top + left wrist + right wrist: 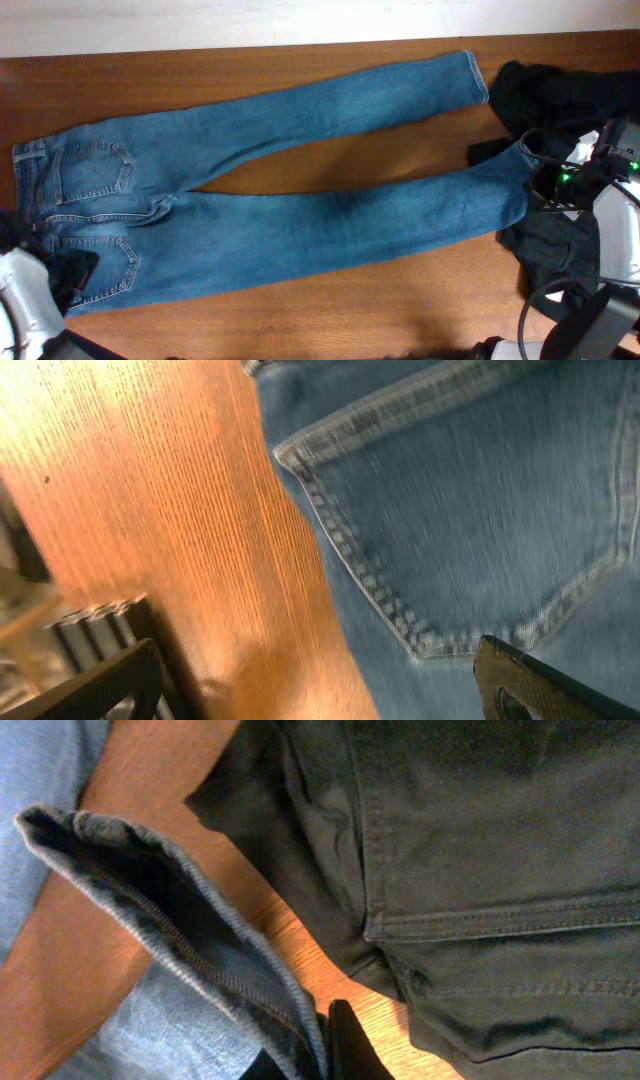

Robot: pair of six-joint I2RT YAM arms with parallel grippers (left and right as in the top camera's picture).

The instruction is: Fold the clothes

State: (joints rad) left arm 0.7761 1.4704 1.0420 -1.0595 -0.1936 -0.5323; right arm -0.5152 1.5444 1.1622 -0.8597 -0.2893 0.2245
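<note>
Blue denim jeans (300, 215) lie back-up on the wooden table (300, 310), waist at the left and both legs running right. My left gripper (75, 275) hovers at the waist's front corner. In the left wrist view the left gripper (320, 690) stands open, straddling the jeans' edge below a back pocket (480, 510), with nothing between its fingers (530, 680). My right gripper (535, 165) is at the end of the nearer leg. The right wrist view shows it (325, 1045) shut on that leg's lifted hem (170, 910). Black garments (560, 95) lie beside it.
The black garments (480, 850) are heaped at the table's right end, partly under my right arm (610, 230), and cables (545, 300) loop near the front right. Bare wood (300, 170) shows between the two legs. A white wall (200, 20) borders the far edge.
</note>
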